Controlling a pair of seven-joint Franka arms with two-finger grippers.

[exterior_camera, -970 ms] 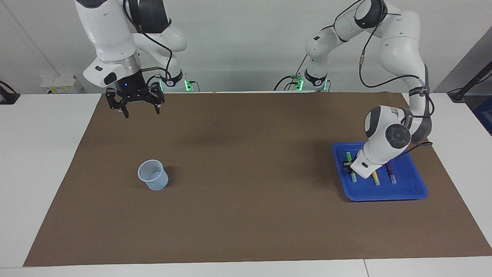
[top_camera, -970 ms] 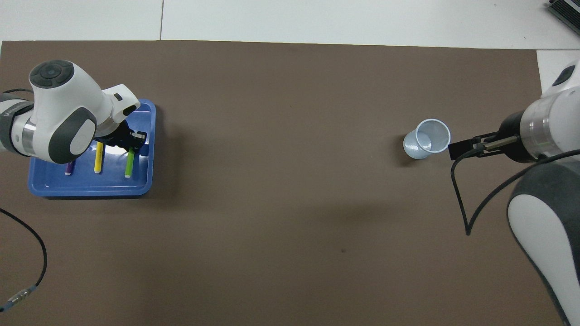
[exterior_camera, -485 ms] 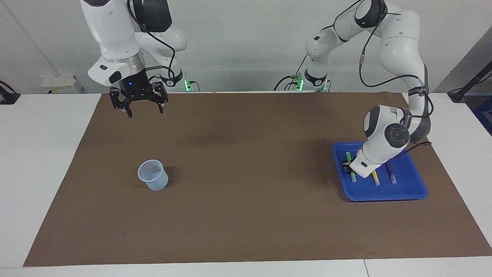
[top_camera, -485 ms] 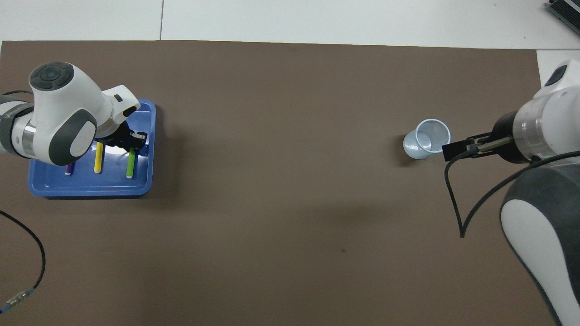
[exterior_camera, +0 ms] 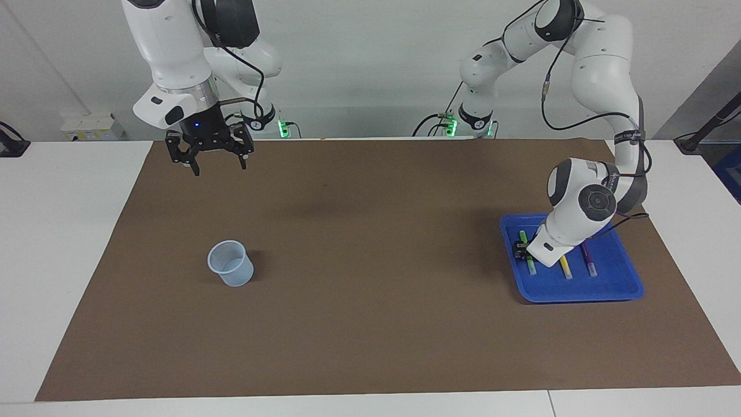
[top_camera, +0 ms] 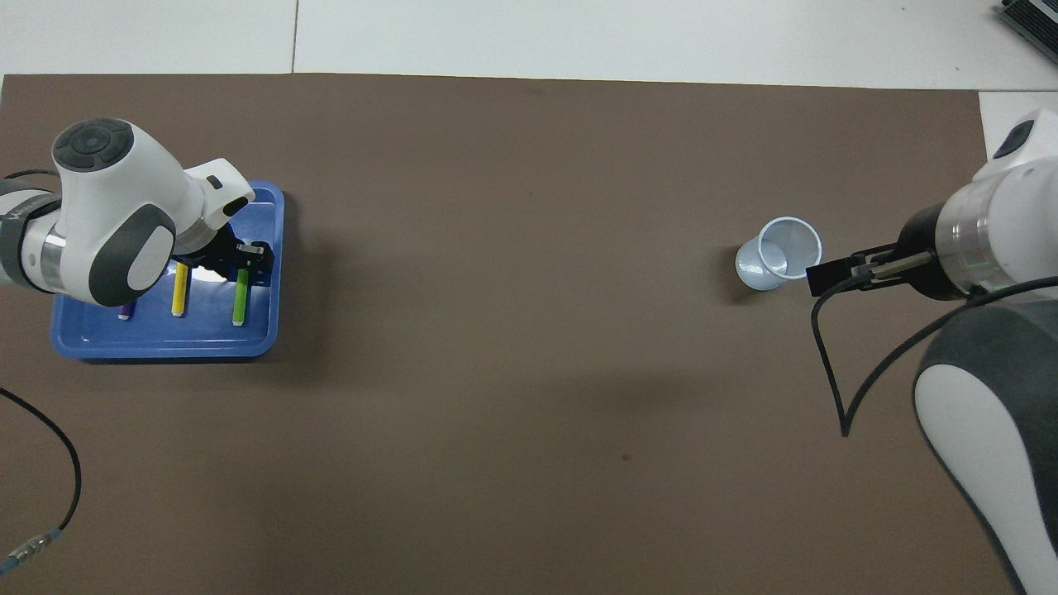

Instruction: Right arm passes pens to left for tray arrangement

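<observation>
The blue tray (exterior_camera: 579,289) (top_camera: 165,343) lies toward the left arm's end of the table. In it lie three pens side by side: green (exterior_camera: 531,267) (top_camera: 240,302), yellow (exterior_camera: 565,268) (top_camera: 178,297) and purple (exterior_camera: 590,266) (top_camera: 126,312). My left gripper (exterior_camera: 524,250) (top_camera: 244,260) is down in the tray, open, its fingers standing either side of the green pen's upper end. The arm hides the pens' ends nearer to the robots. My right gripper (exterior_camera: 209,162) hangs open and empty over the mat at the right arm's end.
A small translucent bluish cup (exterior_camera: 231,265) (top_camera: 777,264) stands upright on the brown mat toward the right arm's end. The left arm's black cable (top_camera: 50,463) hangs in the air above the mat at the left arm's end, nearer to the robots than the tray.
My left gripper has opened off the green pen, which now lies straight in the tray. My right gripper has barely moved.
</observation>
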